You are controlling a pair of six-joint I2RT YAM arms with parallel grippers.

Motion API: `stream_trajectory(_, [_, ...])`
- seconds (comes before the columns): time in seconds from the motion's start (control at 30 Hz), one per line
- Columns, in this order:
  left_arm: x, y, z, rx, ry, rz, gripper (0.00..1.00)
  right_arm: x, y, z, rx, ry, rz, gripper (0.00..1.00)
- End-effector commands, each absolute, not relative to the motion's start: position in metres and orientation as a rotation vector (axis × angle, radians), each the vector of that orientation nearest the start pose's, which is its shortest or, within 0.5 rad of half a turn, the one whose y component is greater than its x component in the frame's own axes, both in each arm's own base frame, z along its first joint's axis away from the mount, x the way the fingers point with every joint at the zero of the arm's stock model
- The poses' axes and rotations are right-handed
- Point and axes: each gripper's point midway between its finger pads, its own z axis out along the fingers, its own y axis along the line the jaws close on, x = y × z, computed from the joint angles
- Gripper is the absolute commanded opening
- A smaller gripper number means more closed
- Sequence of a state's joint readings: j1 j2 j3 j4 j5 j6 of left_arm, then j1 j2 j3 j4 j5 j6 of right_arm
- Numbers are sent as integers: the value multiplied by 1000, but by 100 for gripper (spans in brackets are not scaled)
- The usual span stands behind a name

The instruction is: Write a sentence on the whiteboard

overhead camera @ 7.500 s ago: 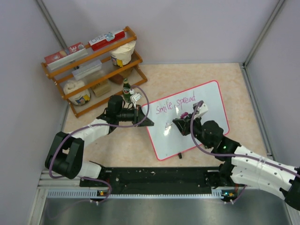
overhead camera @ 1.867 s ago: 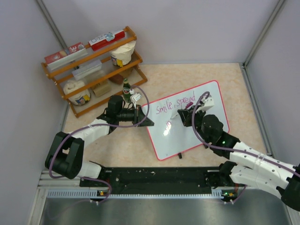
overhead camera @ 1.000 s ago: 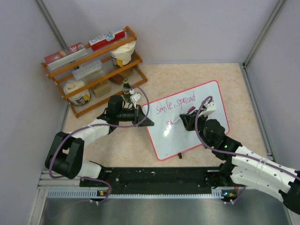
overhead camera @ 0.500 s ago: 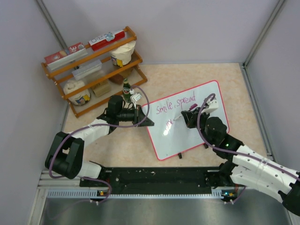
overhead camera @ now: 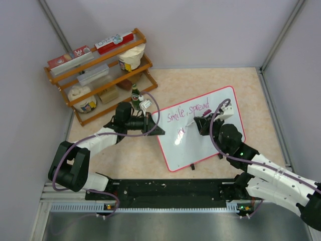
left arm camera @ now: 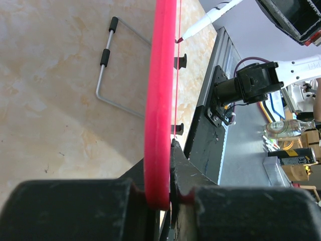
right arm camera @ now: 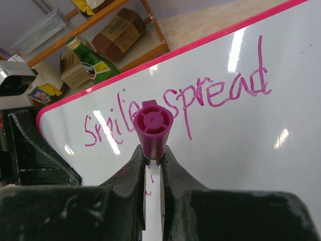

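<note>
Beige tabletop (overhead camera: 200,80) holds the whiteboard (overhead camera: 220,145) right of centre, its frame (left arm camera: 160,100) clamped by the left gripper (left arm camera: 165,196), while the right gripper (right arm camera: 153,155), pinching a magenta marker (right arm camera: 153,125), has moved rightward, starting a second line (overhead camera: 181,131) beneath the sentence (overhead camera: 188,111) "Smile, spread".

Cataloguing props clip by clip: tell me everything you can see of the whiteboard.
The whiteboard is a large glossy white rectangle with a thin pink-red frame, rounded corners and small black feet. It stands tilted on the table, a wire stand behind it. A pink cursive sentence reads "Smile, spread", with a few strokes below. The left gripper's fingers clamp its left edge; the marker in the right gripper touches its face.
</note>
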State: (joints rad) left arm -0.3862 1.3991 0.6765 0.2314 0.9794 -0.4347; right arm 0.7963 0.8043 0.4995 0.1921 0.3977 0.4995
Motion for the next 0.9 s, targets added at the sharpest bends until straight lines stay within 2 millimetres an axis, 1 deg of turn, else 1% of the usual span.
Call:
stream_trajectory(0.0, [222, -252, 79, 754, 2196, -1272, 0, 271, 199, 251, 87, 1638, 672, 0])
stream_trajectory(0.13, [222, -252, 79, 753, 2198, -1273, 0, 271, 200, 243, 70, 1670, 655, 0])
stream_trajectory(0.37, [223, -252, 79, 753, 2196, -1273, 0, 264, 197, 215, 46, 1745, 629, 0])
stream_trajectory(0.5, [222, -252, 78, 753, 2200, -1273, 0, 260, 194, 204, 39, 1771, 623, 0])
stream_trajectory(0.87, [222, -252, 79, 753, 2198, -1273, 0, 250, 191, 185, 37, 1814, 631, 0])
